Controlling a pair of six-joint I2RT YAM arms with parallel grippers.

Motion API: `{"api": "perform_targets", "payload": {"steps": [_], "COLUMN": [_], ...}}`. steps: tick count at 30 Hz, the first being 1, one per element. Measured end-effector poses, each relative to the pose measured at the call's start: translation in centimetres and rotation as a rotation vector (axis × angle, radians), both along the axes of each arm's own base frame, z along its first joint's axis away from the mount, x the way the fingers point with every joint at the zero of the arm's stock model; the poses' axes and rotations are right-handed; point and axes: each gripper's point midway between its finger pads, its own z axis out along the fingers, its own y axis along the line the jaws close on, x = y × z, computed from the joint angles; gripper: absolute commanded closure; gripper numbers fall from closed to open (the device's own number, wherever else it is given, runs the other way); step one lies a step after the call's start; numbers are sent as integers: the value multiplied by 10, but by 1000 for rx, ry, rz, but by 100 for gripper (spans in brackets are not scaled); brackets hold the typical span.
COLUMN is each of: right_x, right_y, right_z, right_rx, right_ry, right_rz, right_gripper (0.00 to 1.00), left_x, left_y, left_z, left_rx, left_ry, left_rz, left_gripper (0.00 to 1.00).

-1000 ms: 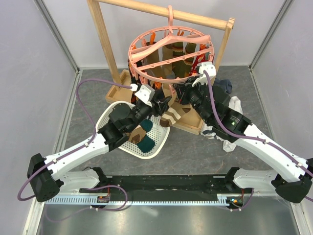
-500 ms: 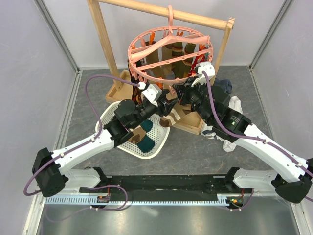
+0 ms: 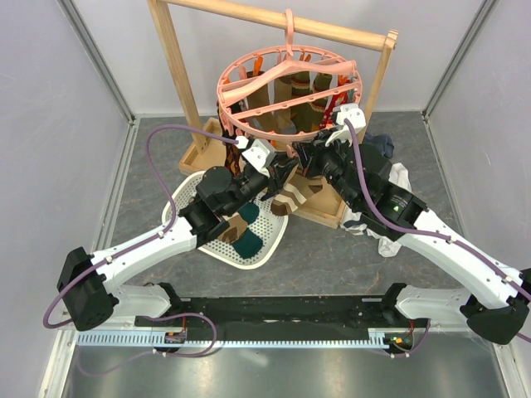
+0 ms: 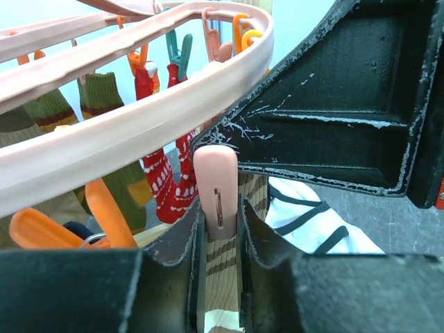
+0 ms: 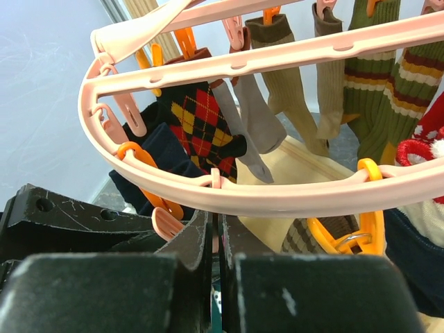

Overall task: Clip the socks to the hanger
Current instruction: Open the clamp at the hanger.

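Lab test cell. Enclosed by plain white panels [image 3: 41, 124] on aluminium posts [image 3: 98, 62]; slotted cable duct [image 3: 274, 338] along near edge.

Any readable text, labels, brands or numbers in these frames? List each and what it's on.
None readable: no words, numbers or logos show on the hanger, the socks or the wooden rack.
White marks on the red sock are a knitted pattern, not lettering.

Wht arms [image 3: 141, 249], blk joints [image 3: 83, 300], purple cables [image 3: 158, 143]
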Motion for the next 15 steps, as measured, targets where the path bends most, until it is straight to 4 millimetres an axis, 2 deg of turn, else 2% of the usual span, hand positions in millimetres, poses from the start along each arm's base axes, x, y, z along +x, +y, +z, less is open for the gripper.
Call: {"api": "perform_targets", "payload": {"steps": [2, 6, 8, 11, 15], "right_x": [0, -1, -3, -8, -16], "right_y": [0, 0, -1, -6, -14], "right_z": [0, 1, 2, 5, 17], "right_rx": [1, 16, 25, 36, 70], "right_ry": [1, 8, 14, 18, 3], "right_rz": [3, 5, 5, 5, 13], "right_gripper": [87, 65, 57, 50, 35], "left_x": [0, 1, 2, 3, 3], "left_y": [0, 1, 2, 3, 6], "left_z": [0, 0, -1, -2, -2], "left_rx": [0, 0, 1, 2, 8], "left_ry": [1, 2, 5, 9, 16], "left_rz": [3, 9, 15, 25, 34], "left_gripper": [98, 98, 98, 98, 98]}}
